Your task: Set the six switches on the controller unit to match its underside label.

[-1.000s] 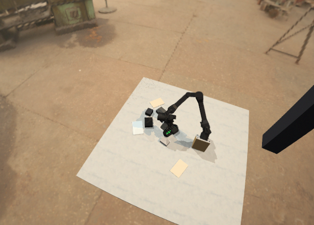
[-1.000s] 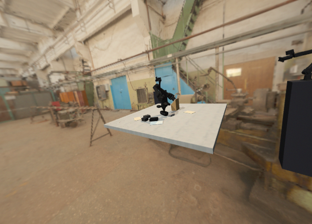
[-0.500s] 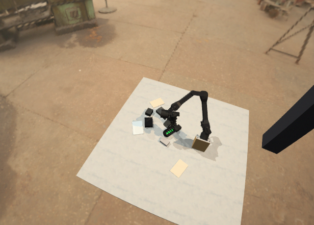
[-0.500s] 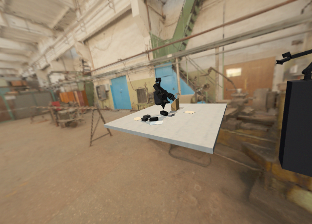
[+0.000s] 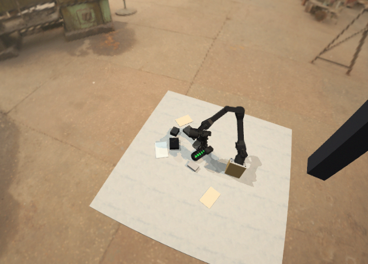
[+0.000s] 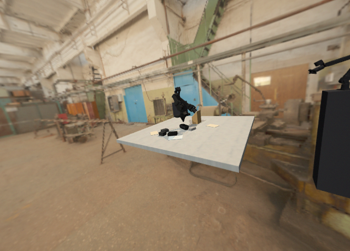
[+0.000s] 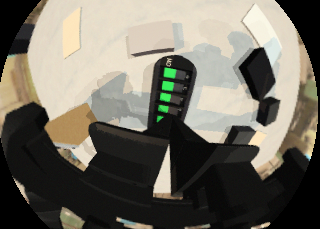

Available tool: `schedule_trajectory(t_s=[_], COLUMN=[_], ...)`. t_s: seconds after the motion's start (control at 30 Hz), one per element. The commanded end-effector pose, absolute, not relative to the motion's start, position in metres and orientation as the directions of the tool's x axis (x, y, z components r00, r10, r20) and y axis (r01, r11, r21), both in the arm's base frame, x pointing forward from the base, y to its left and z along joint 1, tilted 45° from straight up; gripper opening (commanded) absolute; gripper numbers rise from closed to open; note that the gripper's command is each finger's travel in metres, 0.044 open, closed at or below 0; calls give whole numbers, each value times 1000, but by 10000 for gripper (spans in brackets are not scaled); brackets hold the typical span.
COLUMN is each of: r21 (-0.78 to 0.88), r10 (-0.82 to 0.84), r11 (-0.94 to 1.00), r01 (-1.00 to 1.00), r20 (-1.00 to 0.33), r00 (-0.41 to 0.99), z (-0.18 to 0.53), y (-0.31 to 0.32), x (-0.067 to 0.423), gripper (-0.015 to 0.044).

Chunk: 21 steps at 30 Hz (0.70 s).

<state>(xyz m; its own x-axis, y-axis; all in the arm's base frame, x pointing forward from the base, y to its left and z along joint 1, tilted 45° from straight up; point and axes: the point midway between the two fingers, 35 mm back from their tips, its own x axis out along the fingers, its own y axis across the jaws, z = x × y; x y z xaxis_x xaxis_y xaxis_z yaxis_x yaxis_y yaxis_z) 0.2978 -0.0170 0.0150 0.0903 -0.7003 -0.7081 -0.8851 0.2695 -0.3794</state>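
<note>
The dark grey controller unit (image 5: 201, 153) (image 6: 184, 126) (image 7: 171, 92) lies flat on its base on the white bench (image 5: 166, 202) (image 6: 214, 146), switches up. In the wrist view its row of rocker switches shows green ends along the left side. My gripper (image 5: 204, 144) (image 7: 170, 117) is shut and empty. It hangs just above the near end of the unit, fingertips pointing down at the switch row. The unit's underside label is hidden.
Two black modules (image 5: 174, 143) (image 5: 174, 131) and a white plate (image 5: 161, 149) lie left of the unit. A small grey block (image 5: 193, 166) lies in front of it. Cream cards (image 5: 209, 196) (image 5: 184, 120) lie apart. The arm's tan base box (image 5: 234, 169) stands to the right.
</note>
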Motion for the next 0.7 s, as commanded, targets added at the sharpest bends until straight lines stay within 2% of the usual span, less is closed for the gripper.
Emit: schedule_trajectory(t_s=[0.0, 0.37, 0.53, 0.67], r21=[-375, -375, -377, -377], r10=[-700, -699, -701, -701], r11=[268, 268, 268, 267], r01=[-888, -888, -887, -887], r20=[-709, -709, -708, -708], r00=[88, 88, 89, 89], z=[15, 15, 12, 12], y=[-17, -18, -48, -50], x=[297, 299, 338, 339], gripper=[0, 0, 0, 0])
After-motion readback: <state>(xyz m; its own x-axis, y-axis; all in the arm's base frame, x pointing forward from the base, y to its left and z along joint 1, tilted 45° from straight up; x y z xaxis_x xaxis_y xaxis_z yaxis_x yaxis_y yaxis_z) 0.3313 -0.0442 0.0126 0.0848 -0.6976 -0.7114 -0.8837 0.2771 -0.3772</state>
